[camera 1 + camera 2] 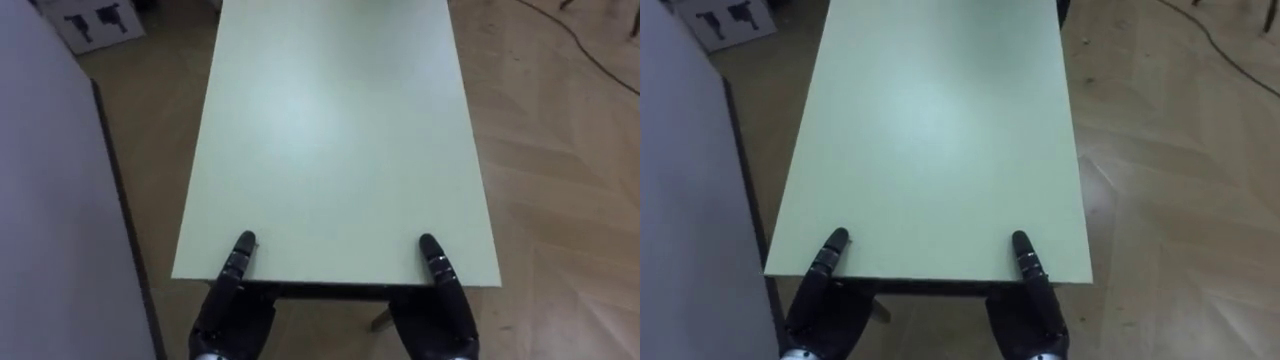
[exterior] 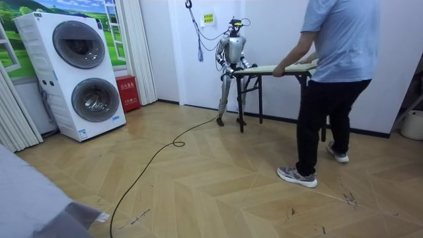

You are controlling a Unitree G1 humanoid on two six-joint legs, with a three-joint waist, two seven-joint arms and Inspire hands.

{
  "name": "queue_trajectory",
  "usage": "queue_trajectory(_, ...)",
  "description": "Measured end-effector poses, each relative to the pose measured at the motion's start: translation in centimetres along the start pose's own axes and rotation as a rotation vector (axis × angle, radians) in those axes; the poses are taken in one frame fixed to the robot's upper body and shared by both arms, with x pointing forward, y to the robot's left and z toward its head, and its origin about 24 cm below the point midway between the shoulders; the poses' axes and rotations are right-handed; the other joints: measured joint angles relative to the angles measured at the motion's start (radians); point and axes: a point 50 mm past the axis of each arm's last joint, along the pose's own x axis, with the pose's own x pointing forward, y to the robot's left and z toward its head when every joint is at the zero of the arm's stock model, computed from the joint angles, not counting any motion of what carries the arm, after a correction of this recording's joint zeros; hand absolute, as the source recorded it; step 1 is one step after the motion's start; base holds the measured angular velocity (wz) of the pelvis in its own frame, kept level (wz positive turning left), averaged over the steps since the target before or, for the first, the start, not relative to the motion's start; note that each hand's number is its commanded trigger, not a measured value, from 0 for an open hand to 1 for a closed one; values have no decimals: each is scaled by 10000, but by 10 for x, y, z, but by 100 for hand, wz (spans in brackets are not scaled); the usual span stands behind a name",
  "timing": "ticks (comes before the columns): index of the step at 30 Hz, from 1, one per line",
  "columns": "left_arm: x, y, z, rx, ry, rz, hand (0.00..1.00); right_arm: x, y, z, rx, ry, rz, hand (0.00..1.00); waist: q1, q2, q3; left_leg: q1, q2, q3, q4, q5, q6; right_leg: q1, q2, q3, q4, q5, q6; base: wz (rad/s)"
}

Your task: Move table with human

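Observation:
A long pale green table (image 1: 330, 130) stretches away from me over the wood floor. My left hand (image 1: 232, 310) and right hand (image 1: 440, 310) clamp its near edge, one by each corner. Each thumb lies on the top and the rest of the hand sits under the edge. In the room view I stand at the end of the table (image 2: 277, 68) toward the room view's left, close to the white wall. A person (image 2: 334, 66) in a blue shirt stands at the other end with both hands on it.
A grey wall or panel (image 1: 50, 200) runs close along my left side. A white box (image 1: 95, 20) lies on the floor at far left. A dark cable (image 2: 158, 155) crosses the floor. A stacked washer and dryer (image 2: 79, 73) stands at the room view's left.

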Motion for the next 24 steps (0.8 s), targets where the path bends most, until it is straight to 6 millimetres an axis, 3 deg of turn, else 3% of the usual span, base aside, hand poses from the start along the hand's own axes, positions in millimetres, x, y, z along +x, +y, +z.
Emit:
queue_trajectory(4,0,-1,1,-14,-22,-31,100,4,3,1,-228,182,81,100,420,-141,30,-130,10,-324,-49,108,-153,170,172,-7,-332,2,9,28)
queue_trajectory(9,0,-1,3,-30,-140,-100,100,6,5,-1,-229,220,149,100,763,-161,27,-161,10,-731,-62,197,-290,437,399,-87,-434,0,8,40)
queue_trajectory(11,0,-1,6,-1,-247,-158,100,6,5,-3,-130,176,165,100,695,-160,25,-247,-14,-1128,-59,301,-388,418,528,-448,-258,-8,-21,72)
queue_trajectory(12,1,-1,7,45,-262,-204,100,6,5,-4,-89,185,164,100,545,-157,22,-308,-105,-1538,-101,436,-464,423,616,-675,-155,-38,-100,104)
queue_trajectory(14,4,-3,7,104,-171,-253,100,5,5,-2,-63,104,127,100,354,-155,17,-359,-241,-1758,-271,710,-500,451,699,-671,-115,-158,-335,104)
queue_trajectory(15,6,-6,6,105,-96,-275,100,6,4,0,-49,17,120,100,270,-155,17,-377,-295,-1707,-515,965,-498,490,735,-676,-200,-188,-396,92)
queue_trajectory(16,8,-7,4,113,-68,-295,100,6,5,2,-40,-60,126,100,170,-152,14,-433,-301,-1263,-791,1281,-369,549,770,-754,-287,-210,-435,92)
queue_trajectory(17,9,-8,4,160,-55,-297,100,6,5,2,-29,-100,121,100,101,-152,14,-441,-294,-945,-937,1435,-275,554,779,-839,-363,-228,-466,83)
queue_trajectory(18,9,-9,2,153,-44,-281,100,5,4,3,-12,-151,96,100,15,-171,2,-421,-255,-295,-1179,1618,-105,588,774,-870,-501,-276,-540,46)
queue_trajectory(19,8,-7,1,113,-44,-215,100,5,4,4,-58,-149,104,100,119,-174,0,-437,-215,16,-1227,1654,-52,618,774,-991,-648,-293,-553,20)
queue_trajectory(24,0,1,0,-25,-106,144,100,6,3,2,-301,210,-57,100,407,-165,-5,-517,-140,251,-1174,1627,-20,639,682,-1734,-781,-329,-493,-9)
